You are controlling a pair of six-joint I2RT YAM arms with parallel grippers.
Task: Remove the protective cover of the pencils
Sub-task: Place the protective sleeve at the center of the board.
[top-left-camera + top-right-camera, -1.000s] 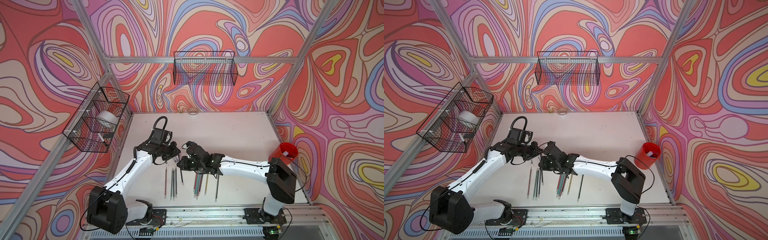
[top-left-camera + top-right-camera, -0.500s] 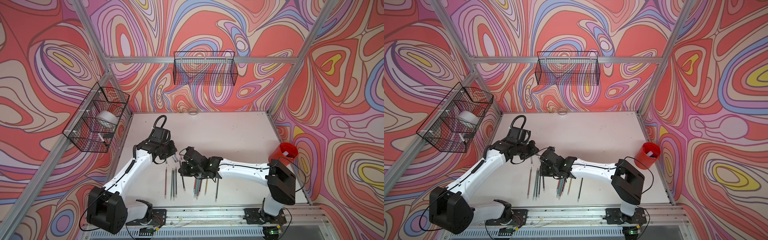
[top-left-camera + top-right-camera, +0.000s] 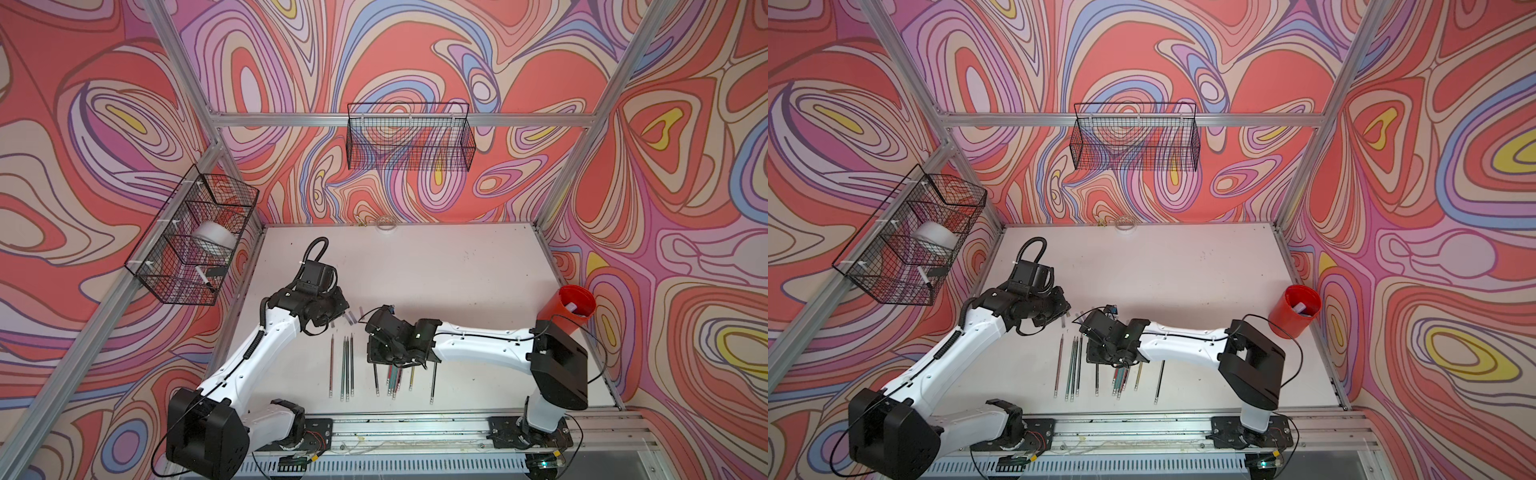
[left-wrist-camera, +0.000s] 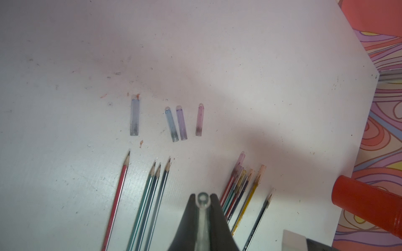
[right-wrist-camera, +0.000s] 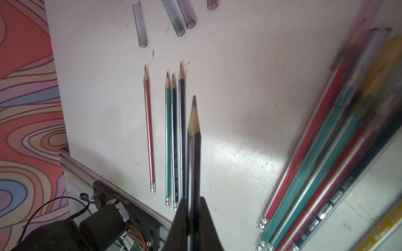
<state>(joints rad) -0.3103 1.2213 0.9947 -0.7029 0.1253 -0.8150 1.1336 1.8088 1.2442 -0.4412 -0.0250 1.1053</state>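
A clear cover [image 4: 202, 219] sits pinched in my closed left pincer [image 4: 203, 197], a bare-tipped black pencil [image 5: 196, 147] clamped in my right pincer [image 5: 193, 201], both above the table [image 4: 261, 65] (four loose covers [image 4: 181, 123] lie just beyond the bare pencils [image 4: 152, 184]).

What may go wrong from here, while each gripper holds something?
The right gripper holds a bare pencil near the row of bare pencils; setting it down may knock them askew.
The cap in the left gripper is round; released, it may roll into the loose caps.
The capped pile is tight; the next grip may catch two.
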